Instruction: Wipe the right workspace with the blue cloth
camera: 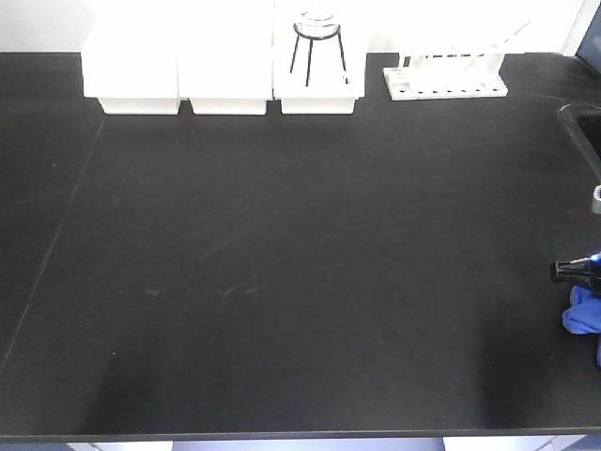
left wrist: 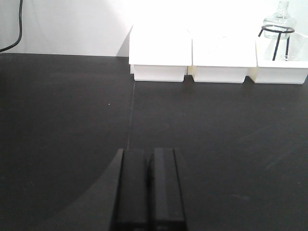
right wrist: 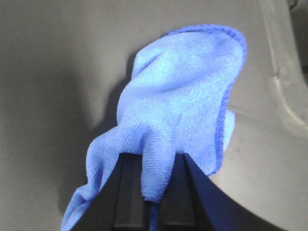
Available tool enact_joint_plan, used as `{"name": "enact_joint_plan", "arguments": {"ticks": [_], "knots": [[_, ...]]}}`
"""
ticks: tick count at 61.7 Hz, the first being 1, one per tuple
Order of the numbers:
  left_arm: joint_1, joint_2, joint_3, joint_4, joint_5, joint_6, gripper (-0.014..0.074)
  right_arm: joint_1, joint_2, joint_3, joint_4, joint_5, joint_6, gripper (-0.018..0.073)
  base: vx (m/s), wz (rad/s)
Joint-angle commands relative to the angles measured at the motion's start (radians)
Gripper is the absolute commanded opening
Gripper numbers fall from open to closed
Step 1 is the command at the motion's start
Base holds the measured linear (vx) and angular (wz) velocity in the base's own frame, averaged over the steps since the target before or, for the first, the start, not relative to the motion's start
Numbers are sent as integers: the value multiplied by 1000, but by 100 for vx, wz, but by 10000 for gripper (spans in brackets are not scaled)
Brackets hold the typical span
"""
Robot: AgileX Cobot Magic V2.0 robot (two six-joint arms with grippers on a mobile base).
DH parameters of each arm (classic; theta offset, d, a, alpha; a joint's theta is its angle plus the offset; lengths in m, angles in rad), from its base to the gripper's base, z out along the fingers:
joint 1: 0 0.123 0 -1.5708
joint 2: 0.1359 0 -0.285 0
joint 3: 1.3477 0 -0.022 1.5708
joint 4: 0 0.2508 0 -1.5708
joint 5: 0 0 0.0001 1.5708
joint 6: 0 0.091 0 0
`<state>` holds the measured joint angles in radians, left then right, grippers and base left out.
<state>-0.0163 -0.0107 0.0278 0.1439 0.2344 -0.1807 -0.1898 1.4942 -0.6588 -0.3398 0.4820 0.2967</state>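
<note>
One blue cloth (right wrist: pixel 178 110), and the right tool (right wrist: pixel 153 161) has it pinched between its two fingers (right wrist: pixel 129 192), bunched up and draping forward over the dark counter (right wrist: pixel 48 72). From the front, the cloth sits well in front of the one tube rack (camera: pixel 446 80) and off to its right, half cut off by the frame edge. Three white bins (camera: pixel 225 66) stand in a row just left of the rack. One washed-out flask (camera: pixel 317 19) stands on a wire stand (camera: pixel 317 36) in the bin nearest the rack. The left tool (left wrist: pixel 149 156) has its fingers pressed together, with nothing between them. Whether the cloth touches the counter, I can't tell.
</note>
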Motion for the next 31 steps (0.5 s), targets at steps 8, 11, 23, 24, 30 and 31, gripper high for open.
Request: {"name": "enact_joint_plan", "arguments": {"ticks": [8, 11, 23, 24, 30, 31], "knots": [[-4, -16, 30, 1, -80, -8, -6, -5, -210, -27, 42, -16, -12, -8, 0, 0], [-4, -16, 30, 1, -80, -8, -6, -5, -283, -27, 44, -12, -17, -8, 0, 0], [-4, -16, 30, 1, -80, -8, -6, -5, -595, -27, 134, 28, -127, -8, 0, 0], [-4, -16, 30, 1, -80, -8, -6, -5, -620, -27, 140, 30, -134, -8, 0, 0], [-4, -16, 30, 1, -80, -8, -6, 2, -771, -29, 277, 75, -244, -6, 0, 0], [-4, -16, 30, 1, -80, -8, -6, 6, -789, -29, 299, 82, -250, -6, 0, 0]]}}
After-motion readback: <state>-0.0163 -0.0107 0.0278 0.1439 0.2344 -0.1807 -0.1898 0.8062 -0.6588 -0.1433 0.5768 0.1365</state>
